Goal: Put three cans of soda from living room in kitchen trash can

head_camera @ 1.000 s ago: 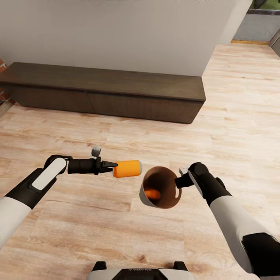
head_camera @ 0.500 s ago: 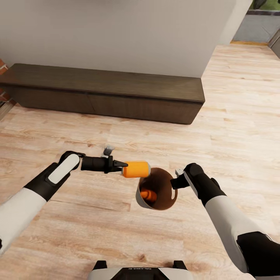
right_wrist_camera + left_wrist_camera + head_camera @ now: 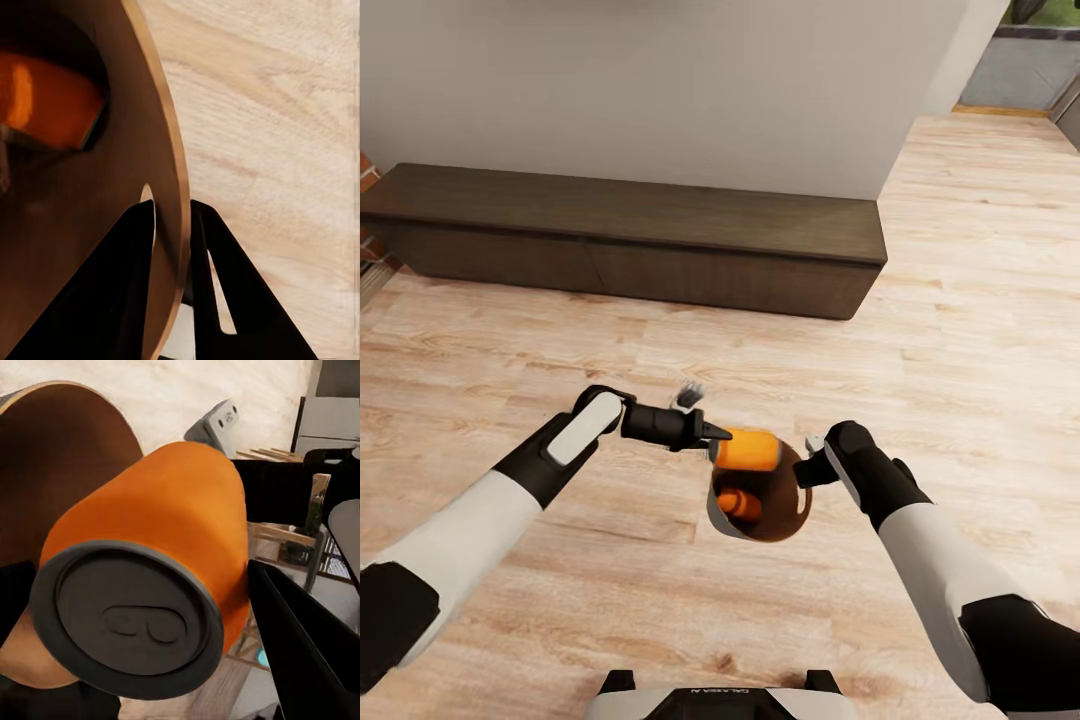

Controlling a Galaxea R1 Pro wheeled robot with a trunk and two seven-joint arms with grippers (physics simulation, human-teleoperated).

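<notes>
In the head view my left gripper point(image 3: 726, 442) is shut on an orange can of soda point(image 3: 750, 450), held sideways with its far end over the mouth of the tash can point(image 3: 760, 522). A second orange can point(image 3: 734, 503) lies inside that bin. My right gripper point(image 3: 807, 471) is shut on the bin's rim and holds it tilted above the floor. The left wrist view has the held can point(image 3: 150, 577) up close, dark top toward the camera, with the bin's copper inside point(image 3: 60, 457) behind. In the right wrist view my fingers point(image 3: 127, 285) pinch the bin wall point(image 3: 112, 187), an orange can point(image 3: 45, 97) within.
A long low dark wood cabinet point(image 3: 630, 235) runs along the pale wall ahead. Light plank floor point(image 3: 660, 600) spreads all around. Brick point(image 3: 366, 178) shows at the far left, and an opening point(image 3: 1010, 60) lies at the back right. My base point(image 3: 710, 702) is at the bottom edge.
My left arm has carried the orange can rightward, from beside the bin to over its mouth. The bin and right gripper have shifted slightly left.
</notes>
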